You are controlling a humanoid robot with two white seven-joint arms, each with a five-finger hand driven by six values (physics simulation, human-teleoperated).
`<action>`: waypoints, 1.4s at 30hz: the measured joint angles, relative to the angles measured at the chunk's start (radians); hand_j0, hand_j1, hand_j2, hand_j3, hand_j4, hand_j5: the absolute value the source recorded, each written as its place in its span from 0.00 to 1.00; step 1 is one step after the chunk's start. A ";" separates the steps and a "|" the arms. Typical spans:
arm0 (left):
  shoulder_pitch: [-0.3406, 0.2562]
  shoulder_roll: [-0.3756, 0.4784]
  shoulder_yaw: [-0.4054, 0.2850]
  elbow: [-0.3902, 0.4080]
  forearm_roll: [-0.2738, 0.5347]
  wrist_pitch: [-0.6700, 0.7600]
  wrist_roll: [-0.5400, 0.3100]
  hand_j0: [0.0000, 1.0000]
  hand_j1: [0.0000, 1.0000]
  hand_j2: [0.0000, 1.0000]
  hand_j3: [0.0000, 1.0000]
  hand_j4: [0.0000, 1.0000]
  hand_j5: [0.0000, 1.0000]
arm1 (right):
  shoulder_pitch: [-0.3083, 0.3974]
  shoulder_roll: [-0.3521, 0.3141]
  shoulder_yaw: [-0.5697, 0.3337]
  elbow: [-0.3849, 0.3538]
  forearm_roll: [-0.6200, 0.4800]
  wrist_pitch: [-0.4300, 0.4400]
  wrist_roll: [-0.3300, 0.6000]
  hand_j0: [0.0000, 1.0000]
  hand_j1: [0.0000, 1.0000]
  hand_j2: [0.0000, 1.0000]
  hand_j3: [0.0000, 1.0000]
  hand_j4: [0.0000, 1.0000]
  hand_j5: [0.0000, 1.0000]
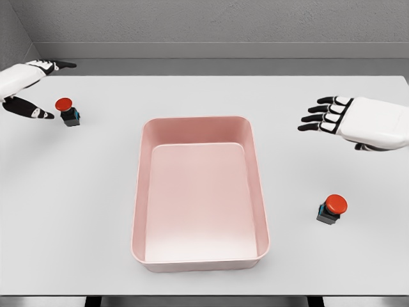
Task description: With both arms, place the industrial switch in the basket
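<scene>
Two industrial switches lie on the white table, each a red mushroom button on a dark base. One switch (67,111) sits at the far left, just right of my left hand (50,89), whose fingers are spread around empty space. The other switch (332,208) rests at the lower right, well below my right hand (317,116), which hovers open with its fingers pointing left. The pink rectangular basket (144,137) stands empty in the middle, between the two switches.
The white table (204,93) ends at a grey wall behind and at its front edge near the picture's bottom. Nothing else stands on it.
</scene>
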 measured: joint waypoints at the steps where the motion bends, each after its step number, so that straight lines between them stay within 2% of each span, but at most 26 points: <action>1: -0.002 0.000 -0.001 0.000 -0.002 0.000 0.000 1.00 1.00 1.00 1.00 1.00 1.00 | 0.000 0.000 0.001 0.001 0.000 0.000 0.000 1.00 1.00 1.00 1.00 1.00 1.00; 7: -0.015 -0.005 -0.017 0.013 -0.018 0.000 0.000 1.00 1.00 1.00 1.00 1.00 1.00 | 0.008 -0.008 0.018 0.006 0.007 0.000 -0.001 1.00 1.00 1.00 1.00 1.00 1.00; 13: -0.046 -0.018 -0.023 0.060 -0.101 0.000 0.000 1.00 1.00 1.00 1.00 1.00 1.00 | 0.025 -0.066 0.113 0.042 0.026 0.000 0.000 1.00 1.00 1.00 1.00 1.00 1.00; 15: -0.089 -0.032 -0.044 0.079 -0.130 0.001 0.000 1.00 1.00 1.00 1.00 1.00 1.00 | 0.031 -0.078 0.136 0.047 0.036 0.000 0.001 1.00 1.00 1.00 1.00 1.00 1.00; 18: -0.103 -0.048 -0.084 0.118 -0.158 0.000 0.000 1.00 1.00 1.00 1.00 1.00 1.00 | 0.034 -0.090 0.158 0.048 0.041 0.000 0.001 1.00 1.00 1.00 1.00 1.00 1.00; 20: -0.132 -0.054 -0.108 0.140 -0.173 0.000 0.000 1.00 1.00 1.00 1.00 1.00 1.00 | 0.034 -0.100 0.169 0.046 0.037 0.000 0.001 1.00 1.00 1.00 1.00 1.00 1.00; 28: -0.166 -0.084 -0.218 0.228 -0.189 0.000 0.000 1.00 1.00 1.00 1.00 1.00 1.00 | 0.054 -0.108 0.191 0.019 0.026 0.000 -0.004 1.00 1.00 1.00 1.00 1.00 1.00; 42: -0.235 -0.136 -0.261 0.356 -0.189 0.000 0.000 1.00 1.00 1.00 1.00 1.00 1.00 | 0.118 -0.111 0.190 -0.006 -0.011 0.000 -0.012 1.00 1.00 1.00 1.00 1.00 1.00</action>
